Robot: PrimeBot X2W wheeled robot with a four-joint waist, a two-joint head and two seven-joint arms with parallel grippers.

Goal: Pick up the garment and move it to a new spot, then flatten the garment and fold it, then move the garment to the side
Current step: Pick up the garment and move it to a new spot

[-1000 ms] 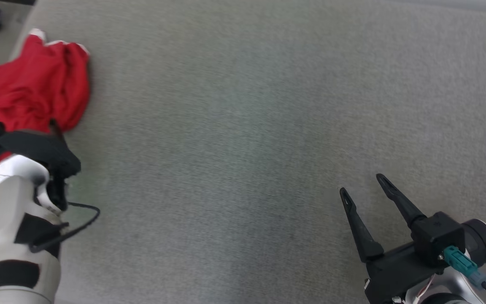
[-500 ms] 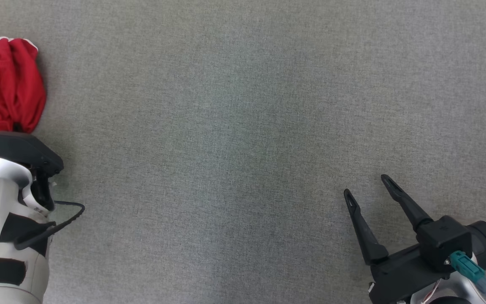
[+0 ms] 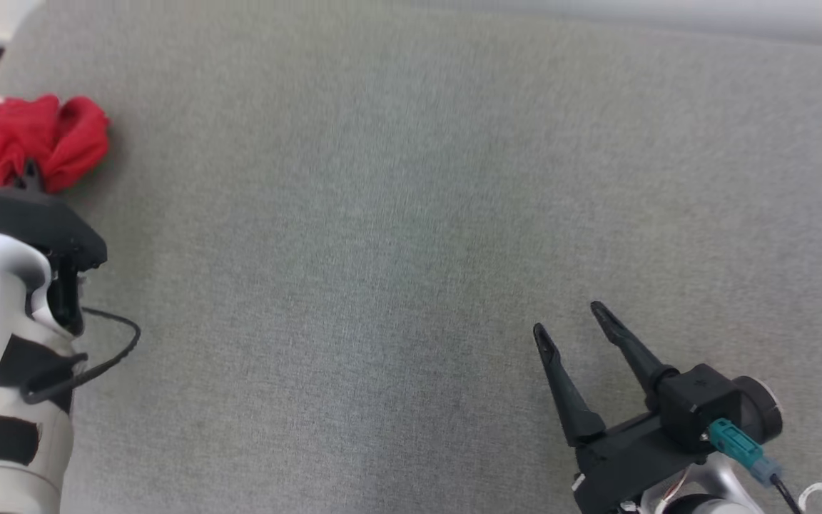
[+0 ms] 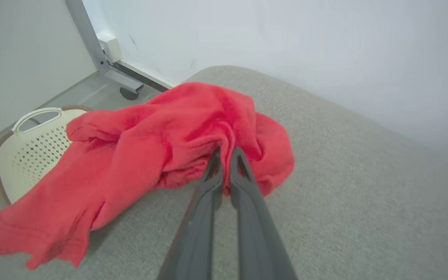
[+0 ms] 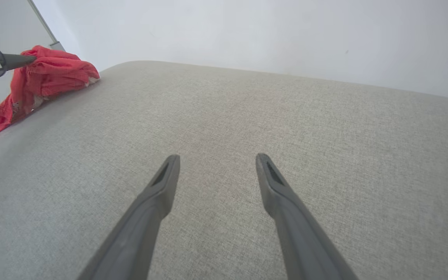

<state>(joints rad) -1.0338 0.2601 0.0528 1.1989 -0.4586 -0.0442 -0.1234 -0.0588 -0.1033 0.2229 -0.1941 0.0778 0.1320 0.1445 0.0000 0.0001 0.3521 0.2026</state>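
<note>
Left wrist view: red garment [image 4: 150,144], long axis toward lower left

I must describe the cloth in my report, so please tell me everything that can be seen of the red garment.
The red garment looks like soft knit cloth. It is crumpled into a loose heap with deep folds, neither flattened nor folded. It lies at the far left corner of the grey fabric surface, and one flatter part with a stitched hem trails over the edge. The left gripper has its jaws shut on a fold near the middle of the heap.
</note>
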